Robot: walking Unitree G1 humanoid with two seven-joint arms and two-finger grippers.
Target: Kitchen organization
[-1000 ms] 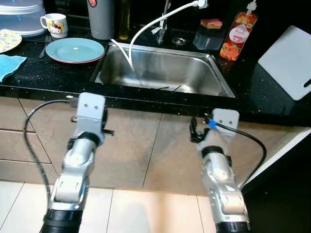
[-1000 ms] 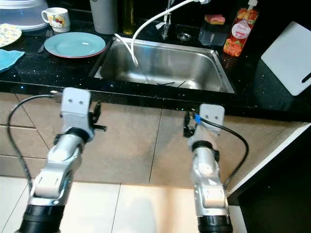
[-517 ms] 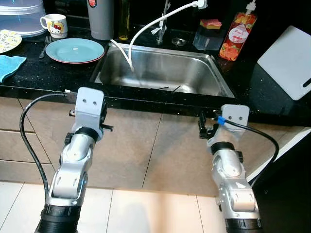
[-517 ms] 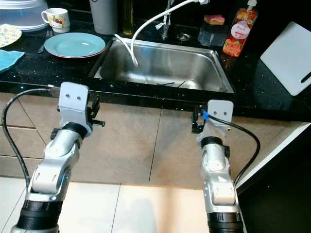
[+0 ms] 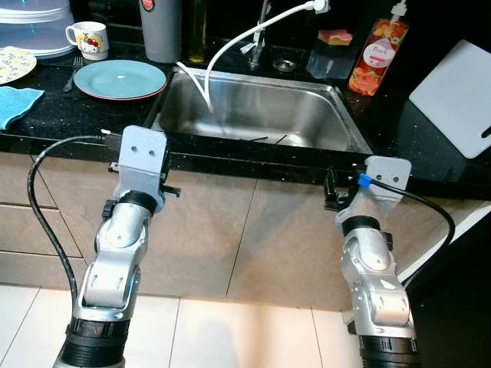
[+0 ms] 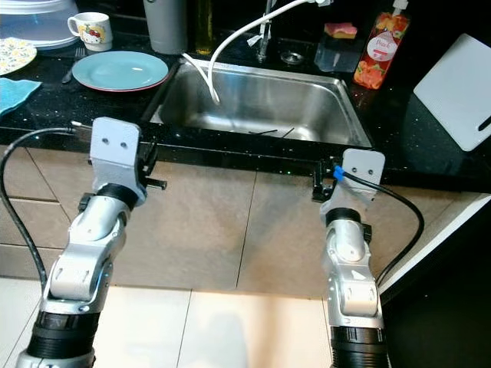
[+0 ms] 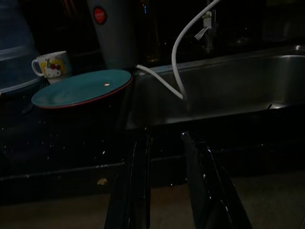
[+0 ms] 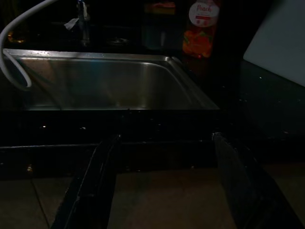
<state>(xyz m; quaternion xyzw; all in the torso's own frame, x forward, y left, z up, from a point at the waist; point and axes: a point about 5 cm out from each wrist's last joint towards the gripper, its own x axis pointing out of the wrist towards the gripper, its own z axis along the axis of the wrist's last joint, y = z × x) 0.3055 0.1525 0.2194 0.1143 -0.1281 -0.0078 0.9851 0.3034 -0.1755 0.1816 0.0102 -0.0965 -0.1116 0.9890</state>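
One steel sink [image 5: 261, 107], upper centre. One teal plate [image 5: 119, 79] and one printed mug [image 5: 86, 36], upper left. One orange bottle [image 5: 377, 47] and one white cutting board [image 5: 453, 96], upper right.

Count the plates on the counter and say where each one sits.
2. A teal plate lies on the counter left of the sink; a patterned plate sits at the far left edge, cut off. More may lie out of frame.
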